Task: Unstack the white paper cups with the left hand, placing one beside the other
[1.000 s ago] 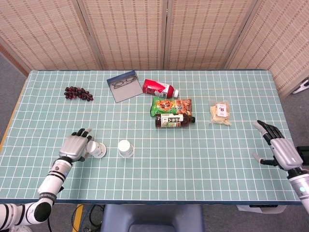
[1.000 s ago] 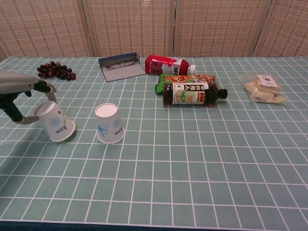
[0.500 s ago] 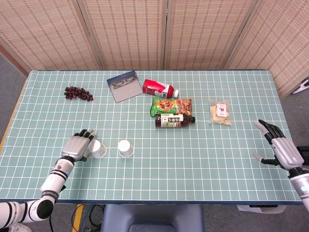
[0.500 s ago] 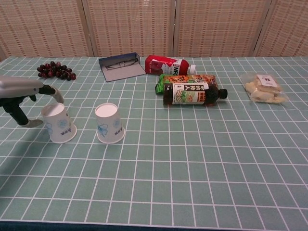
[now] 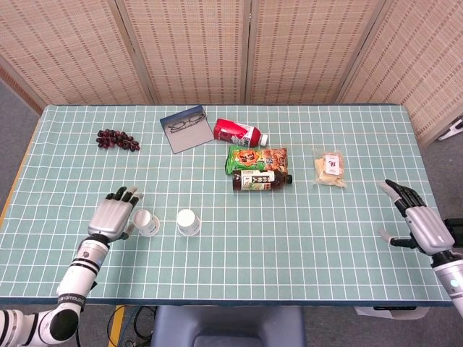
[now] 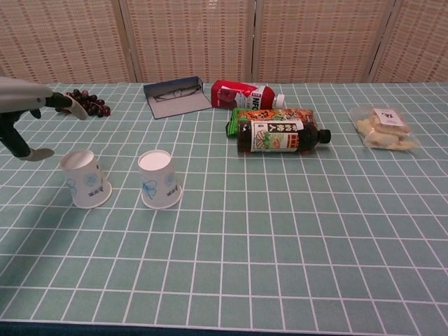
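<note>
White tapered paper cups upside down, side by side on gridded cloth; left hand fingers wide, empty.

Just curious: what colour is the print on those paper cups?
Blue, on white paper cups; clearest in the chest view.

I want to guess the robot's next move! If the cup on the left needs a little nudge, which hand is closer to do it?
Left. The left hand hovers open right beside the left cup; the right hand is far across the table.
</note>
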